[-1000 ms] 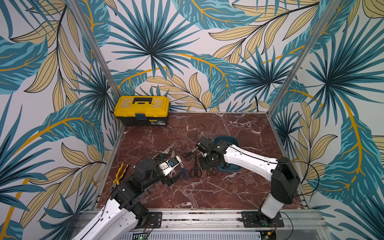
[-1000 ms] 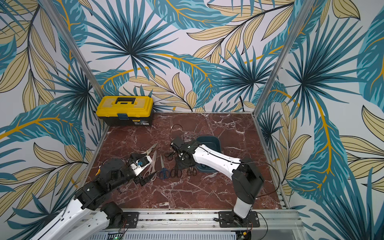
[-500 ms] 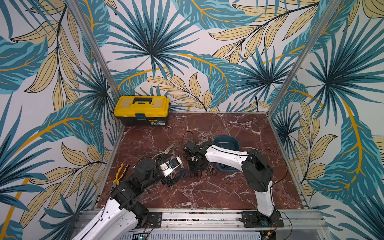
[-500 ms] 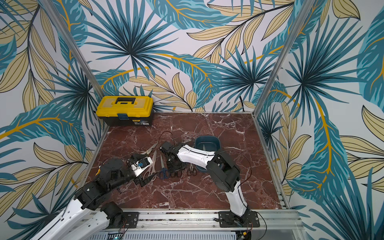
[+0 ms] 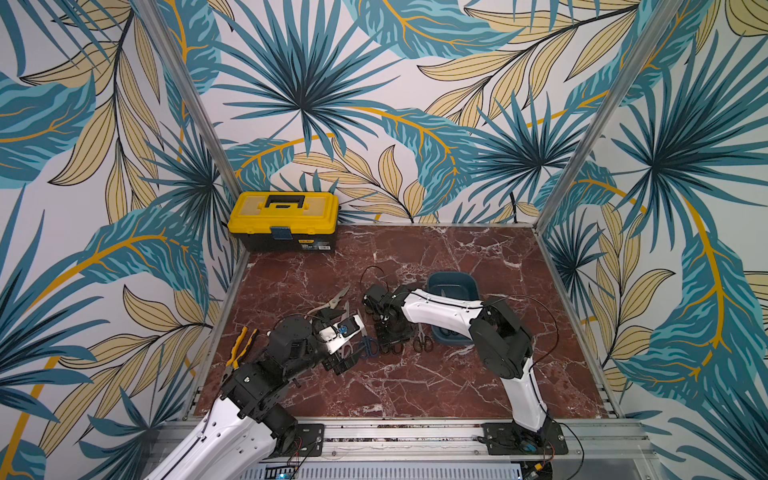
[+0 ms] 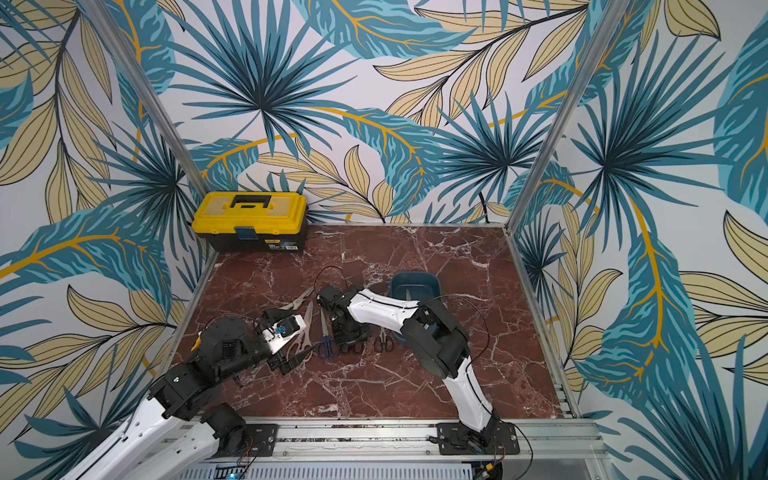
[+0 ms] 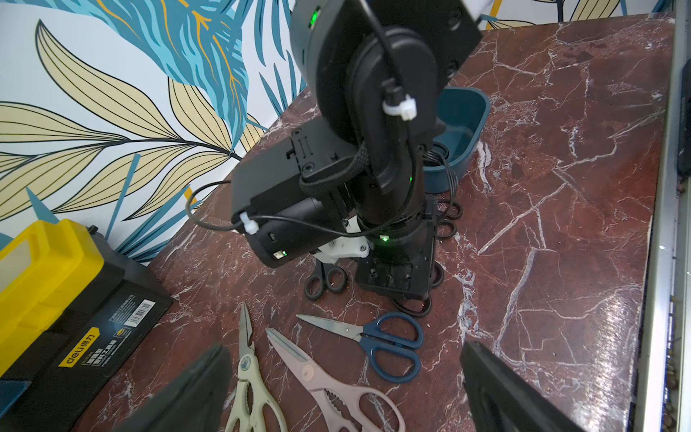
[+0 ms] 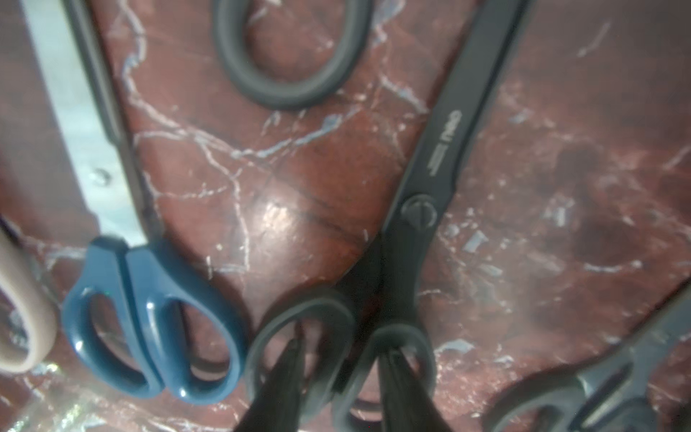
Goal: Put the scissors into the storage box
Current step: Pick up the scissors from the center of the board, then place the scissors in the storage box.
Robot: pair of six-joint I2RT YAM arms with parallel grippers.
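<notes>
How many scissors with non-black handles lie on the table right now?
3, lying side by side: cream-handled pair, pink-handled pair beside it, blue-handled pair nearest the right arm, which may hide others.

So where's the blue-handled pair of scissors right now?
In both top views the blue-handled scissors lie on the table, between the pale pink scissors and the black-handled pair at the right gripper.

toolbox (image 5: 282, 220): back-left corner | pliers (image 5: 241, 345): left edge | scissors (image 5: 368, 347): centre, in a row | storage box (image 5: 451, 276): just right of scissors
</notes>
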